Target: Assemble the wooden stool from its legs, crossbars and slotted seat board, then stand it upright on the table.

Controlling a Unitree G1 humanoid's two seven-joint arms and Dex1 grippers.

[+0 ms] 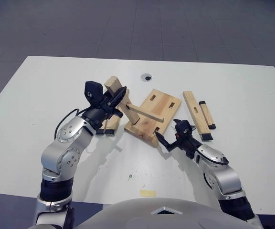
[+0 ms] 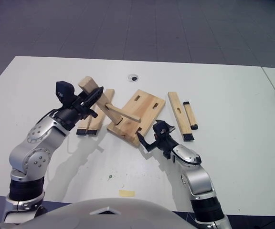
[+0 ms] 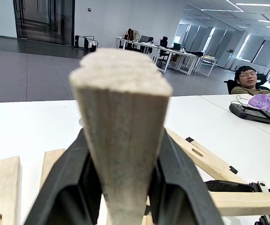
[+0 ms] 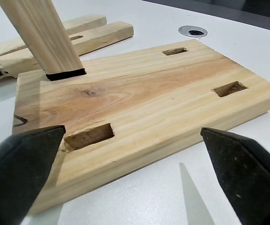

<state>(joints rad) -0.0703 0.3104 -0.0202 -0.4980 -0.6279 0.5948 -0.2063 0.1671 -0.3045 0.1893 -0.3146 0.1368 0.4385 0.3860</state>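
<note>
wooden leg [image 4: 40, 38] in slotted seat board [image 4: 144, 96]

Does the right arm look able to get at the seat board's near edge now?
Probably yes: the open right gripper sits by the near edge of the seat board, nothing between.

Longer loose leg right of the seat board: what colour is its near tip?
Black tip on a pale wooden leg; it shows best in the left eye view.
</note>
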